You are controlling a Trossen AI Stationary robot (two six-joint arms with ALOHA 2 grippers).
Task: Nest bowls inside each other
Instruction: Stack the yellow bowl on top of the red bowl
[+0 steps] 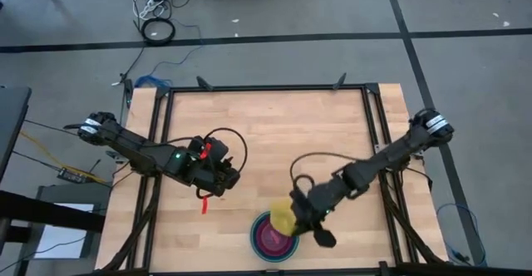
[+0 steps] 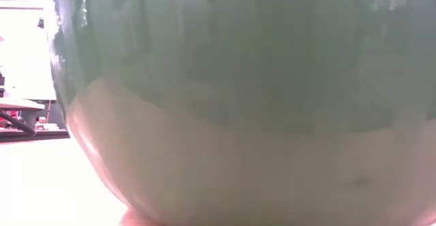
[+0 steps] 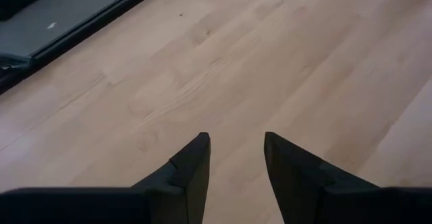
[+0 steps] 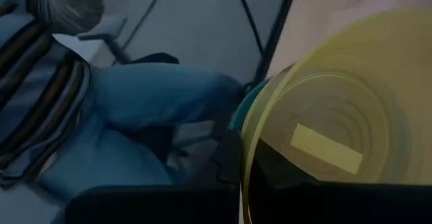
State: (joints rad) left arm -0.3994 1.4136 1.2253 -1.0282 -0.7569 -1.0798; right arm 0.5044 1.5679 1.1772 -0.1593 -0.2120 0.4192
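Note:
A nest of bowls [image 1: 256, 239] stands near the table's near edge, with a bluish outer rim and a red-pink bowl [image 1: 274, 241] in its middle. In the low view a large greenish-white bowl [image 2: 238, 117] fills the picture. My right gripper [image 1: 293, 219] is shut on a small yellow bowl [image 1: 283, 216], just above the nest's far rim. The yellow bowl [image 4: 337, 116] fills the right side of the right wrist view, tilted on edge. My left gripper [image 1: 226, 176] hovers open over bare wood left of the nest, with nothing between its fingers [image 3: 196, 156]. My right gripper has the yellow bowl by its wall near the rim [image 4: 270, 163], but the gripper's own dark body hides the fingers there. It comes slanting down from the table's right. The bowl is lifted clear, tipped on its side over the nest.
A black frame rail [image 1: 370, 143] runs around the wooden top. The far half of the table [image 1: 274, 126] is bare wood. A person in jeans [image 4: 148, 109] with a striped sleeve [image 4: 40, 82] sits beyond the table's edge. Cables lie on the floor behind.

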